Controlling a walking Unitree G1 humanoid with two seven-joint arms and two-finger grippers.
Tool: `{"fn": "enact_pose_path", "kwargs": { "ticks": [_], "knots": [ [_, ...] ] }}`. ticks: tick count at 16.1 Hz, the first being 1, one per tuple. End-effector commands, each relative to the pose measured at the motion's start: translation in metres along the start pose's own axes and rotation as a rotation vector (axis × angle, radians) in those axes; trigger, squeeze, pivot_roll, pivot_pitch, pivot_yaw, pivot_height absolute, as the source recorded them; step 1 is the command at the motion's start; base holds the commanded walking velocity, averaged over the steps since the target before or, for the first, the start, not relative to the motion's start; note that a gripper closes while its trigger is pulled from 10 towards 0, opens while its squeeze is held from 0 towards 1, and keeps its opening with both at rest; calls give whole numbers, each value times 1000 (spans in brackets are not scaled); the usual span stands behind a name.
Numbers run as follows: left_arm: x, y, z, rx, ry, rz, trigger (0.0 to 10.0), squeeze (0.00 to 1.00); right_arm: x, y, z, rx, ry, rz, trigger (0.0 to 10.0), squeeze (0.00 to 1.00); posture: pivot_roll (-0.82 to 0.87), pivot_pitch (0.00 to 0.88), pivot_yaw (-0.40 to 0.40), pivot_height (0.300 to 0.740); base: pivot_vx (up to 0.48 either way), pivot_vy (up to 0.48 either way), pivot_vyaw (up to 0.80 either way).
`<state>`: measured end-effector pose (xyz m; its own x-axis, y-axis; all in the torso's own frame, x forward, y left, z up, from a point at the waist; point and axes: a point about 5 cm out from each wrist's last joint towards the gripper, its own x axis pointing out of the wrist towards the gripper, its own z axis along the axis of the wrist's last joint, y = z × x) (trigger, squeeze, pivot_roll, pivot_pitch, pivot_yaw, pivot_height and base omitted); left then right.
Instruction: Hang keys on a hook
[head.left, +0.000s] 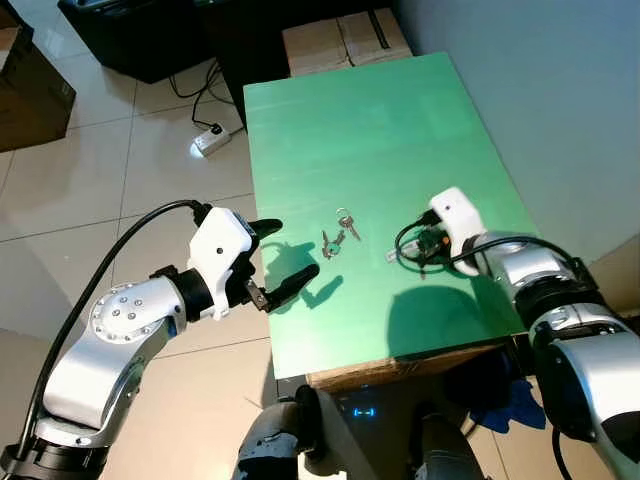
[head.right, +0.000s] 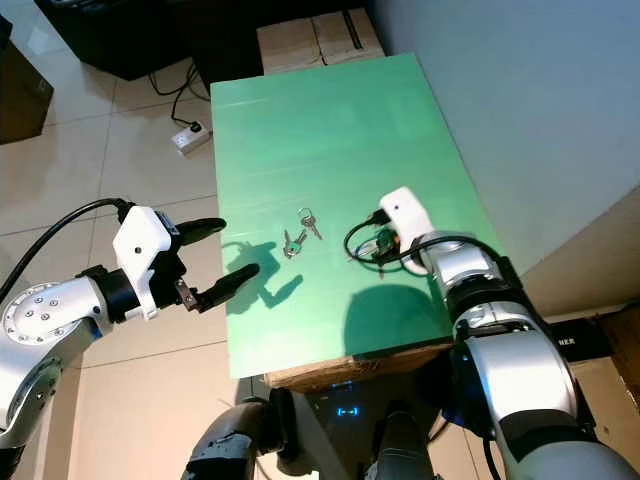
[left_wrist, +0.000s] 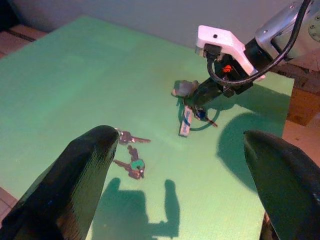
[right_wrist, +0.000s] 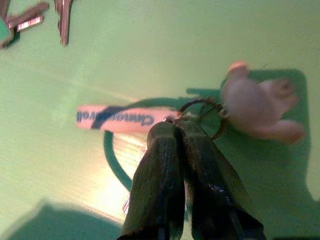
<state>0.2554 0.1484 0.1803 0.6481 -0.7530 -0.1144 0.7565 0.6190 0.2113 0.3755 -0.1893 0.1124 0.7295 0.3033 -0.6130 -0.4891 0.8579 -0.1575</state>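
A green table (head.left: 400, 130) stands against the pale wall, and both arms are stretched over its near end. The right hand (right_wrist: 181, 131) is just above the tabletop, its two black fingers pressed tight together with their tips at a small metal ring (right_wrist: 202, 112). A pale strap with dark lettering (right_wrist: 115, 118) lies flat beside the fingertips, and a little pinkish figure charm (right_wrist: 257, 107) sits on the other side of the ring; whether the fingers actually pinch the ring or only touch it I cannot tell. A loose bunch of keys (head.left: 338, 235) with a green tag lies on the table near the middle, apart from the right hand and between the two hands. The left hand (head.left: 268, 265) hovers at the table's left edge, its fingers spread wide and holding nothing, casting a forked shadow on the green surface. On the tiled floor (head.left: 90, 180) beyond sit a white power strip (head.left: 210, 141) and a cardboard box (head.left: 345, 40)
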Motion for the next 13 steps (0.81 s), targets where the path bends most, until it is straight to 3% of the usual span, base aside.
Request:
{"fn": "enact_pose_path", "kwargs": {
  "ticks": [1,6,8,11,12,13],
  "knots": [
    [-1,2,-1,4,-5,18,10000,0,-2,-1,5,27,-29,15,0,0,69,246,114,740,0,0,0],
    [18,8,-4,-5,-60,62,10000,0,-12,-4,15,133,-144,38,0,0,-11,147,104,740,0,0,0],
    [23,11,-7,-6,-72,94,10000,0,-19,-3,25,192,-230,54,0,0,-29,126,99,740,0,0,0],
    [28,13,-11,-6,-80,120,10000,0,-27,0,31,210,-358,37,0,0,-40,103,87,740,0,0,0],
    [30,12,-12,-4,-79,106,10000,0,-25,0,25,149,-336,-8,8314,0,-40,112,88,740,0,0,0],
    [30,10,-12,0,-78,95,10000,0,-23,-1,21,116,-305,-36,10000,0,-39,120,89,740,0,0,0]
  ]
}}
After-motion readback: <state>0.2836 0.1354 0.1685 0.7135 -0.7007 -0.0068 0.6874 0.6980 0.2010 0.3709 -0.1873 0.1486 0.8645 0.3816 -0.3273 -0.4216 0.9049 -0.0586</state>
